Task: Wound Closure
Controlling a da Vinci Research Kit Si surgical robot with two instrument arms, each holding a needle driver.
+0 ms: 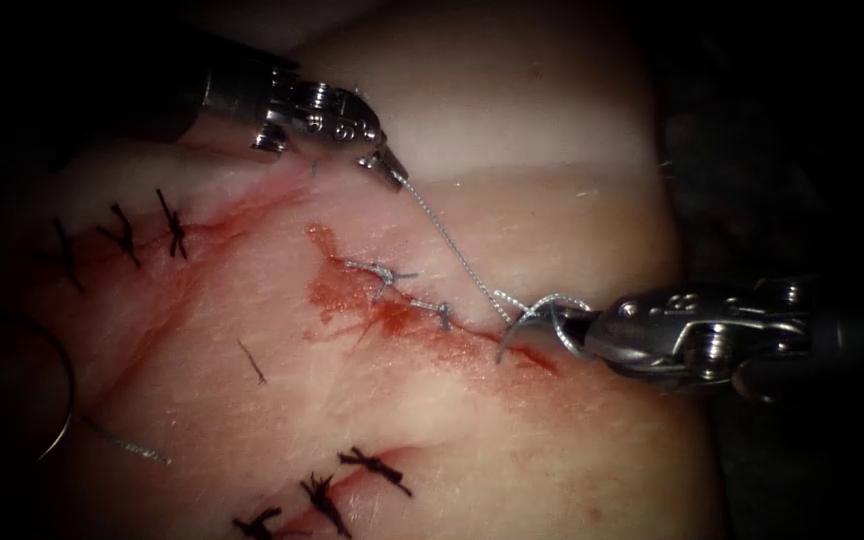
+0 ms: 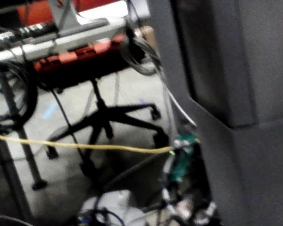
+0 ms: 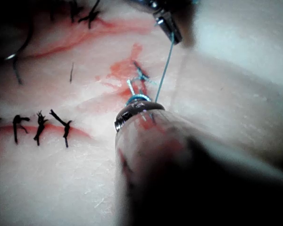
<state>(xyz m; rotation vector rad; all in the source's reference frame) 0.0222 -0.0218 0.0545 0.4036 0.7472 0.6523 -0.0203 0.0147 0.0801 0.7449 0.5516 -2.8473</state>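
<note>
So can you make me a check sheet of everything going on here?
Surface: tissue, red fluid along the cut.
Job's things: thread stretched between both tools, looped near the right tool; two grey stitches on the cut; needle lying far left of the cut, not in either tool.
Clutter: dark stitches on other cuts, a cut end of thread.
Grippers: left tool shut on thread; right tool shut on thread.
Cables: yellow cable across the floor.
Surroundings: office chair, floor.

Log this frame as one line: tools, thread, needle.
left tool: shut on thread | right tool: shut on thread, loop at cut | needle: free on tissue, far left
</note>
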